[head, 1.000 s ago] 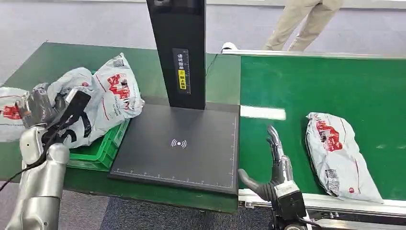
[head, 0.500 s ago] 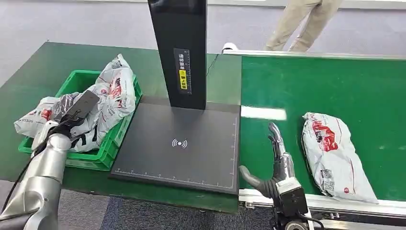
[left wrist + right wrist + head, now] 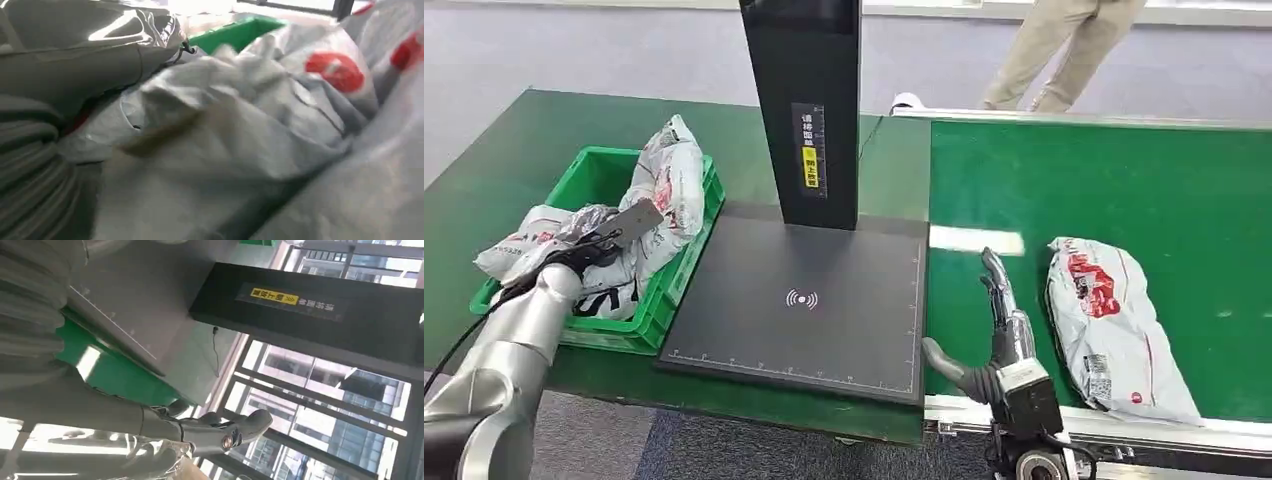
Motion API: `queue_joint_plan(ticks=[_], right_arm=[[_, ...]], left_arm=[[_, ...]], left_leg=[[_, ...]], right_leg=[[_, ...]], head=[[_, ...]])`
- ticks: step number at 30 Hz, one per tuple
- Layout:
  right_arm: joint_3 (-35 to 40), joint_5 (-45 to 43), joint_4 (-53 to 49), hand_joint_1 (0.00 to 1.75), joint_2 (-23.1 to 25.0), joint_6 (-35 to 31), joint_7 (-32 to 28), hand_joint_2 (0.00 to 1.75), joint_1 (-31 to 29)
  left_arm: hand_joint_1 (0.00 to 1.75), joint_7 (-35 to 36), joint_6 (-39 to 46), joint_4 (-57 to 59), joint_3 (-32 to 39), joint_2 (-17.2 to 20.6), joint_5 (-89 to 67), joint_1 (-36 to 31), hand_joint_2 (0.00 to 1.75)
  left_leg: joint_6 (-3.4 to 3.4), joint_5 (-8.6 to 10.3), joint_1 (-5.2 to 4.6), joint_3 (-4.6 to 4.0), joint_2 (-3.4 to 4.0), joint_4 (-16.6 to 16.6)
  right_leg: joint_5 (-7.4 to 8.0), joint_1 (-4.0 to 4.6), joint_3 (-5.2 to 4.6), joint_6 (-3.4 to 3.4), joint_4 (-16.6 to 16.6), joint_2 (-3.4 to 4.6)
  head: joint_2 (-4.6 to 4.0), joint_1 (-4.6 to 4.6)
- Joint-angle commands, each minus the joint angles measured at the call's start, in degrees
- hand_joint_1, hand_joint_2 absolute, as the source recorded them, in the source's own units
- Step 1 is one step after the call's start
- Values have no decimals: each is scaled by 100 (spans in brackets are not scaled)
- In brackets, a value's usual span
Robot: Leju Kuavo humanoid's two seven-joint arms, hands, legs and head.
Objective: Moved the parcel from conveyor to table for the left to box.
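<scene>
A grey-white parcel with red print (image 3: pixel 1114 325) lies on the green conveyor belt (image 3: pixel 1124 180), near its front edge. My right hand (image 3: pixel 999 320) stands just left of it, fingers stretched out and apart, holding nothing; the right wrist view shows those fingers (image 3: pixel 210 432) straight. My left hand (image 3: pixel 589 248) is down in the green box (image 3: pixel 679 275) and grips a crumpled parcel (image 3: pixel 529 240) that drapes over the box's left rim. The same parcel (image 3: pixel 225 150) is pressed close against the hand in the left wrist view. A second parcel (image 3: pixel 669 175) leans in the box behind it.
A black scanner pad (image 3: pixel 804 300) with a tall black post (image 3: pixel 809 110) lies between box and conveyor on the green table (image 3: pixel 514 140). A person's legs (image 3: pixel 1064 50) stand beyond the conveyor's far end. The conveyor's metal rail (image 3: pixel 1124 425) runs along the front.
My left arm has swung down and lowered its parcel into the green box. The conveyor parcel has drifted slightly left toward my right hand, which has hardly moved.
</scene>
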Motion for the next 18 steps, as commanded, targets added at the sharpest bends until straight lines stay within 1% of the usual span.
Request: queue_joint_plan(ticks=[1, 2, 3, 4, 5, 6, 7, 8, 9, 10, 11, 14, 15, 16, 18], right_arm=[[17, -20, 391, 0, -76, -13, 68, 175, -190], [17, -20, 391, 0, -76, -13, 68, 175, -190], [21, -20, 402, 0, -82, -14, 70, 175, -191], [24, -20, 418, 0, -84, -14, 72, 175, -202], [26, -20, 432, 0, -87, -16, 75, 175, -209], [24, -22, 412, 0, -100, -26, 83, 175, -195], [14, -28, 395, 0, -104, -37, 98, 175, -181], [15, -28, 379, 0, -107, -36, 97, 175, -165], [7, -29, 287, 0, -115, -38, 102, 175, -101], [-2, -29, 244, 0, -117, -38, 104, 175, -62], [-4, -30, 208, 0, -122, -36, 103, 175, -31], [-34, -36, 85, 0, -102, -39, 106, 175, 87], [-33, -38, 38, 0, -98, -39, 110, 175, 122], [-31, -34, 1, 0, -84, -32, 106, 175, 162], [-25, -30, -9, 0, -78, -29, 98, 175, 173]], left_arm=[[147, 119, -227, 760, -704, -187, -200, 141, 175], [147, 119, -227, 760, -704, -187, -200, 141, 175], [161, 119, -324, 755, -778, -191, -265, 152, 175], [141, 106, -334, 733, -810, -204, -299, 170, 175], [141, 102, -296, 694, -804, -213, -302, 191, 175], [79, 93, -190, 603, -790, -259, -310, 232, 175], [40, 76, 36, 480, -739, -303, -300, 272, 175], [40, 73, 33, 472, -743, -327, -300, 263, 175], [0, 96, 276, 279, -618, -398, -208, 326, 175], [0, 77, 516, 101, -548, -448, -159, 380, 175], [0, 74, 503, 51, -556, -468, -159, 389, 175], [0, 111, 1157, -595, -373, -579, -55, 620, 175], [0, 129, 1198, -754, -345, -585, -38, 683, 175], [0, 169, 1565, -1281, -203, -648, 34, 902, 175], [0, 129, 1696, -1549, -133, -675, 111, 996, 175]], left_leg=[[3, 10, -6, 18, -3, -19], [3, 4, -6, 23, -4, -11], [3, 11, -6, 19, -3, -18], [3, 9, -7, 24, -5, -16], [3, 4, -6, 28, -4, -10], [4, 13, -9, 23, -4, -22], [4, 9, -9, 28, -10, -17], [4, 6, -8, 31, -13, -13], [5, 15, -9, 27, -15, -24], [6, 12, -9, 27, -24, -17], [6, 8, -8, 27, -28, -11], [9, 9, -9, 22, -37, -7], [10, 16, -9, 16, -39, -14], [11, 14, -10, 14, -43, -10], [13, 16, -10, 6, -40, -12]], right_leg=[[8, -7, 15, 3, -15, 5], [1, -7, 21, 3, -7, 2], [9, -7, 16, 4, -15, 6], [6, -8, 21, 4, -12, 3], [1, -7, 25, 3, -7, 2], [11, -10, 20, 4, -18, 6], [5, -10, 26, 4, -12, 0], [1, -9, 30, 5, -9, -4], [10, -10, 26, 6, -20, -3], [4, -11, 29, 8, -15, -13], [-1, -9, 30, 8, -9, -19], [-2, -11, 28, 8, -7, -31], [4, -11, 23, 9, -15, -31], [1, -11, 21, 9, -11, -36], [4, -11, 14, 10, -15, -31]], head=[[0, -2], [0, 0], [0, 0], [0, -2], [0, -2], [0, 0], [0, -2], [0, 0], [0, -2], [0, 0], [0, -2], [0, -2], [0, -2], [0, 0], [0, 0]])
